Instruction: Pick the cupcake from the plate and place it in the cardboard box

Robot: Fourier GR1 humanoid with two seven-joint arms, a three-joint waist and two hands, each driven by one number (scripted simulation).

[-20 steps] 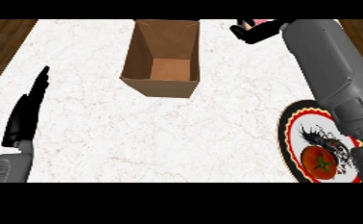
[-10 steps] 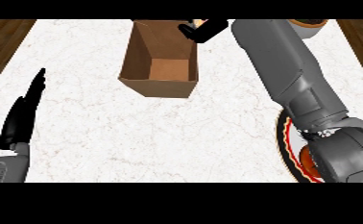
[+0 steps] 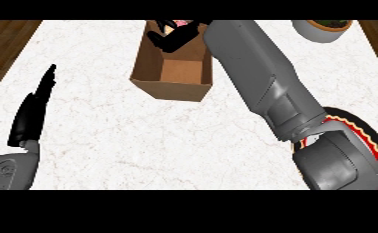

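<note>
**Cupcake over the box, right hand wrapped round it**

So the right hand (image 3: 174, 36) is up at the far end of the cardboard box (image 3: 177, 91), sitting over its open top. Its fingers (image 3: 159, 40) are curled in tight round the cupcake (image 3: 179, 24), and only a little pink and peach bit of it peeks out between them, the rest is hidden. I can't tell if it's above the rim or already dipped inside. The inside of the box looks bare brown from here.

The grey right forearm runs diagonally across the whole right side and covers most of the plate (image 3: 356, 131); just a red and yellow patterned rim sticks out near the lower right.

The left hand (image 3: 31, 111) is parked by the left edge of the white marble tabletop (image 3: 111, 127), fingers straight and together, holding nothing, well apart from the box.

There's also a grey pot (image 3: 316, 32) with something dark in it at the top right corner
</note>
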